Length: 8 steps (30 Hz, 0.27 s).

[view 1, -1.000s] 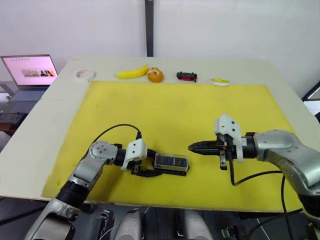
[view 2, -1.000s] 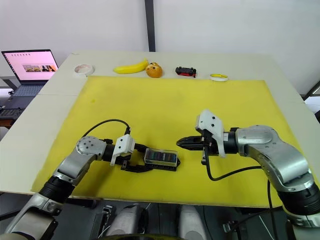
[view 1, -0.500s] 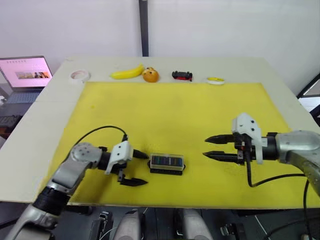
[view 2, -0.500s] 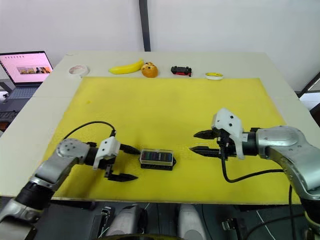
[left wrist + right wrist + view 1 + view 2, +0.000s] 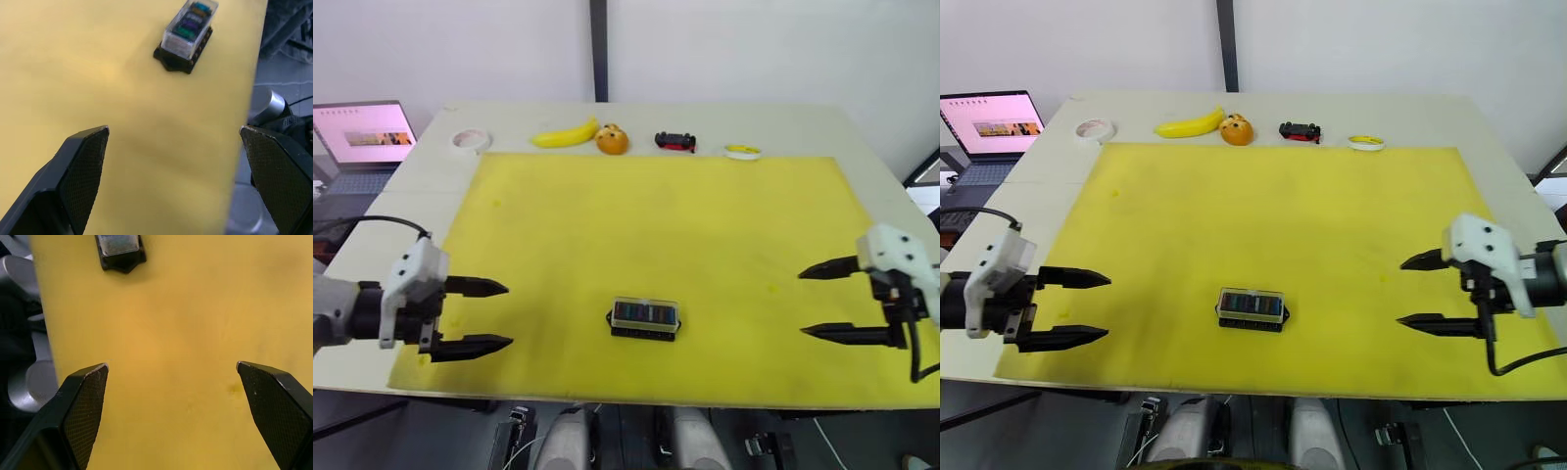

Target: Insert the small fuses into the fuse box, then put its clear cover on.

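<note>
With its clear cover (image 5: 188,24) already seated over the small fuses (image 5: 191,20), the fuse box (image 5: 645,319) sits alone at lower centre of the head views on the yellow mat (image 5: 656,225), touched by nothing. Looks like task done, arms parked clear. I think all the slots are filled, but the fuses are too small to count.

Left gripper (image 5: 475,316) hangs at lower left by the mat edge, fingers spread wide, empty. Right gripper (image 5: 832,301) sits at lower right, also wide apart, empty.

Versus 1.0 s ago: left fingers were at the box's end and right was closed just beside it. Both have since released and backed well off to the sides. Box appears unmoved on the mat.
</note>
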Available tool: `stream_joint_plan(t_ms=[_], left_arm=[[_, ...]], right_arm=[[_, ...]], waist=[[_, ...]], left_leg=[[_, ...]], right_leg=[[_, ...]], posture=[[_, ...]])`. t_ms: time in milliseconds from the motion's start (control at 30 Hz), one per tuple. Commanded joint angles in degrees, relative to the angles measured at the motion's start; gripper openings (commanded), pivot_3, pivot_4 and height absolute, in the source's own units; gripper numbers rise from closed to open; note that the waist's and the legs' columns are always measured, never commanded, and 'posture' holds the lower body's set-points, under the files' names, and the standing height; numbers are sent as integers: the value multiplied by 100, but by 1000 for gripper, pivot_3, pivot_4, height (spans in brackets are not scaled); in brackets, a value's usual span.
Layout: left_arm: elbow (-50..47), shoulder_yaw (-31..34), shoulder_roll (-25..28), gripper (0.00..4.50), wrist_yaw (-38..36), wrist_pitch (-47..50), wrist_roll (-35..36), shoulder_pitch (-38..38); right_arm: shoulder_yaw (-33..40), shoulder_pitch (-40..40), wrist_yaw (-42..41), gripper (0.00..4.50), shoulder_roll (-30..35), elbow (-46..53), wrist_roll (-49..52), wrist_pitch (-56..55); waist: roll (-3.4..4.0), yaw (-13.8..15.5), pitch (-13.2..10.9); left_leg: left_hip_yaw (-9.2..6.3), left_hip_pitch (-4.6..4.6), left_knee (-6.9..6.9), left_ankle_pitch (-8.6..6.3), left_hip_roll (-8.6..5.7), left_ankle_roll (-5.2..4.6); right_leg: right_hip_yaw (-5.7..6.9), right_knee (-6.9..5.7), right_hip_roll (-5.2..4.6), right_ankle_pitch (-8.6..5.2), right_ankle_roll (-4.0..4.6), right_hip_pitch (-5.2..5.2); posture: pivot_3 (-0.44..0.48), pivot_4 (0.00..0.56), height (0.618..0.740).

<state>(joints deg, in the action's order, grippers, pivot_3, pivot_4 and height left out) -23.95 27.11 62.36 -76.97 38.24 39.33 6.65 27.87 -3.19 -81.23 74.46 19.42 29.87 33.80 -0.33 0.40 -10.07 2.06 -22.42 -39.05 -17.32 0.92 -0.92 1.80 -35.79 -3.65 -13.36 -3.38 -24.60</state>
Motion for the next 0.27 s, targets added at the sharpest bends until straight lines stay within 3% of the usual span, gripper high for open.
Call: stream_joint_plan(t_ms=[33,267], left_arm=[[-239,548,140,4500,47,225,189,112],[-427,546,172,4500,231,412,273,86]], right_arm=[[334,66,-239,4465,166,-117,-28,-101],[228,295,-213,4465,183,-193,-18,-113]], waist=[[1,17,-1],[12,29,-16]], left_leg=[[0,1,-1,0,0,0],[4,-1,0,0,-1,1]], right_leg=[[0,0,0,0,0,0],[-3,0,-1,-1,2,-2]], posture=[[0,150,737],[0,150,737]])
